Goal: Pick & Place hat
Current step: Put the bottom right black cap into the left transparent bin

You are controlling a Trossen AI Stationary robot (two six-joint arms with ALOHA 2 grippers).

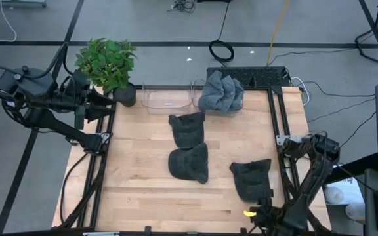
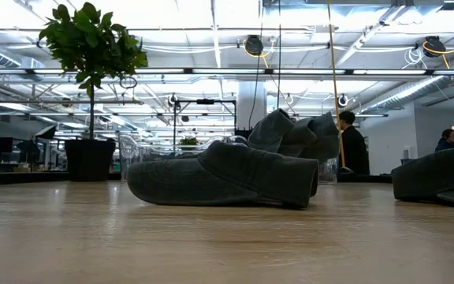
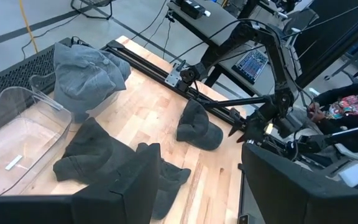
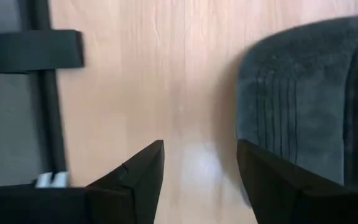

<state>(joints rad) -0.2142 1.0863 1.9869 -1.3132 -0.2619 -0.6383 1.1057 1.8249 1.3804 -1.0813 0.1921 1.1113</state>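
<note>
Wooden table point(image 1: 136, 190) with three dark grey hats laid flat, a clear bin, and both arms at its edges.

From left to right you see: the left gripper point(image 3: 197, 180), fingers parted and empty, raised off the table's far-left corner beside a potted plant point(image 1: 107, 65); the clear bin point(image 1: 166, 98) at the far edge, with a heap of grey hats point(image 1: 222, 93) just beside it; one hat point(image 1: 188, 129) near the bin and a second hat point(image 1: 189, 163) touching it on the near side; a third hat point(image 1: 251, 178) lying apart toward the right; and the right gripper point(image 4: 201, 171), fingers apart and holding nothing, low over the bare wood just beside that third hat at the near-right corner.
</note>
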